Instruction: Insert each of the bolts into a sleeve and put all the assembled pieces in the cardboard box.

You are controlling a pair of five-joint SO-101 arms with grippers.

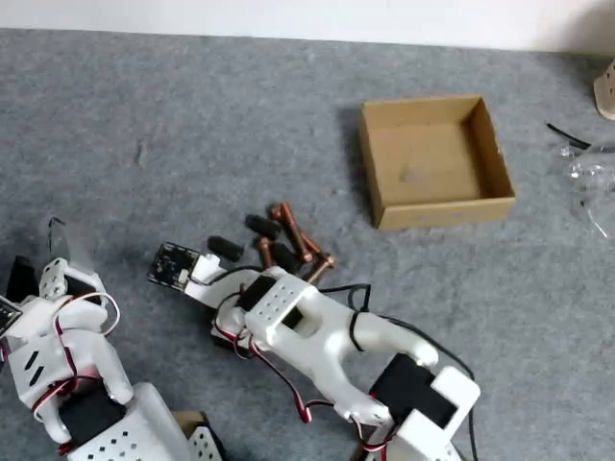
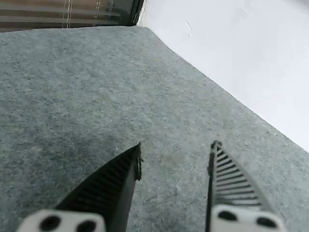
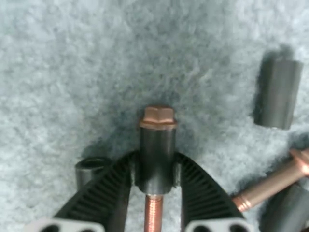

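My left gripper point(image 2: 176, 150) hangs wide open over the tabletop point(image 2: 96, 87), holding nothing. My right gripper point(image 3: 155, 166) is clamped on a dark sleeve point(image 3: 155, 154) with a copper bolt point(image 3: 157, 117) through it, head sticking out in front. I see loose bolts point(image 1: 298, 240) and sleeves point(image 1: 261, 227) piled near it. The box point(image 1: 442, 209) sits farther right, well apart from the pile.

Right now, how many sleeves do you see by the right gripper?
4: a sleeve on a bolt in the right gripper; one beside its finger; one lying apart; one, partly cut off, by a loose bolt. Others may be hidden.
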